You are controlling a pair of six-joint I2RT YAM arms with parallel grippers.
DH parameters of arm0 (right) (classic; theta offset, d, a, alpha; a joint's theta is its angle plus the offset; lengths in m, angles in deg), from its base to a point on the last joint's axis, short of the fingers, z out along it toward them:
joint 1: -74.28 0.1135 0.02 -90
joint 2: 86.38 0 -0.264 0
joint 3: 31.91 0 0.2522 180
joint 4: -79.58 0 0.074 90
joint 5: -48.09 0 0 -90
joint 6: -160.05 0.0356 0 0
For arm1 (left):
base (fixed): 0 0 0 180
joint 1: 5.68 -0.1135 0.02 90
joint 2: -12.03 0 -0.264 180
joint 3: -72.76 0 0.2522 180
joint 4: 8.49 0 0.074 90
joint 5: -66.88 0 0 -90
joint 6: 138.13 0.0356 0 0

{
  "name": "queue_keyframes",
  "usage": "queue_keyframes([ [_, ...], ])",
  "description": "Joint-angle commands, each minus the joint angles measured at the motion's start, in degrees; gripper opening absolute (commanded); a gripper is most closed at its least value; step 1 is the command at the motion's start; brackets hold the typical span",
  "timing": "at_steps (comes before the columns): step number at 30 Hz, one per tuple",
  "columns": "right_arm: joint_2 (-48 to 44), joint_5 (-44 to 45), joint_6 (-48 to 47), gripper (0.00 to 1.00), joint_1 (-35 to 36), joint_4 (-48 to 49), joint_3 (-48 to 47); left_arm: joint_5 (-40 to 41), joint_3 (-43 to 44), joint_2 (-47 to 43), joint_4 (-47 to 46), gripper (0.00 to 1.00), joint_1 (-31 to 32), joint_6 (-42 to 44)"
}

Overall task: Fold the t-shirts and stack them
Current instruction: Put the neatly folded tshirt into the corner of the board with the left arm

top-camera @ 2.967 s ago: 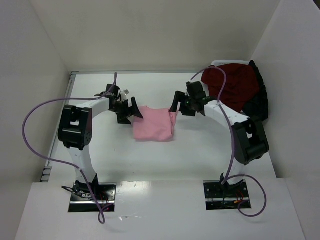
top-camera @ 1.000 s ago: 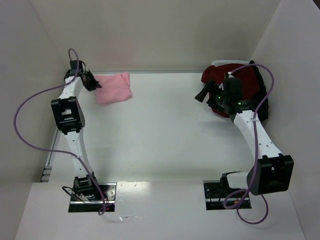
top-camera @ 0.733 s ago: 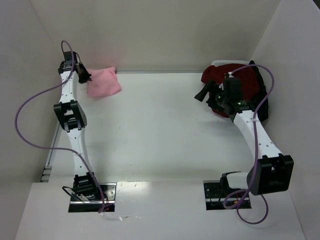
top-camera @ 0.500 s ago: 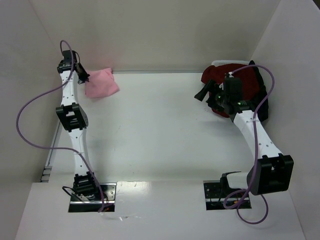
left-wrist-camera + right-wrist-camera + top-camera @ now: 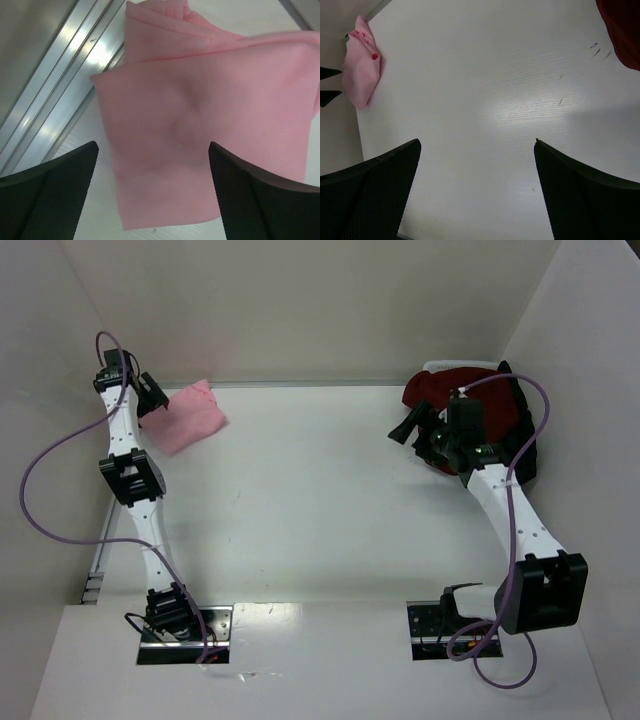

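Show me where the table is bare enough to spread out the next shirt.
The widest bare patch is the middle of the table, bordered by the folded pink t-shirt at far left and the right gripper at right. Crowded: the far right corner, where the maroon t-shirt and black t-shirt are piled.

White desk (image 5: 320,500) fills middle, matte, fine ribbed grain showing in wrist views. Plain pale back wall (image 5: 320,310) behind it. Left wall (image 5: 50,370) and right wall (image 5: 590,390) close in, boxing desk on three sides. Grooved metal rail (image 5: 55,105) runs along desk's left edge, catching bright light. Soft glare patch (image 5: 530,107) on desk surface. Few small dark scuffs (image 5: 599,50) just beside it. Glossy white ledge (image 5: 320,660) at near edge, mirroring light from above.
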Motion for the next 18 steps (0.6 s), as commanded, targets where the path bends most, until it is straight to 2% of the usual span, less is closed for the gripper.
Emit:
queue_keyframes([
  [1,-3.27,-0.18,-0.02,0.99,-0.38,2.06,0.65,0.14,1.83,-2.91,0.66,1.0,0.19,0.81],
  [8,-2.66,1.04,-1.43,0.99,-0.38,-0.57,-1.54,-4.07,-1.59,-11.94,0.66,1.0,0.19,3.62],
  [12,-2.66,2.81,-3.44,0.99,-0.38,-1.28,-2.08,-5.83,-7.91,-19.24,1.18,1.0,2.28,8.09],
  [17,-3.27,4.21,-4.76,0.99,-0.38,-0.23,-1.03,-10.75,-21.26,-34.07,-1.62,1.0,2.83,8.64],
  [18,-3.79,4.21,-4.77,0.99,-0.38,-0.23,-1.02,-11.37,-26.07,-36.55,-2.32,1.0,2.83,8.64],
])
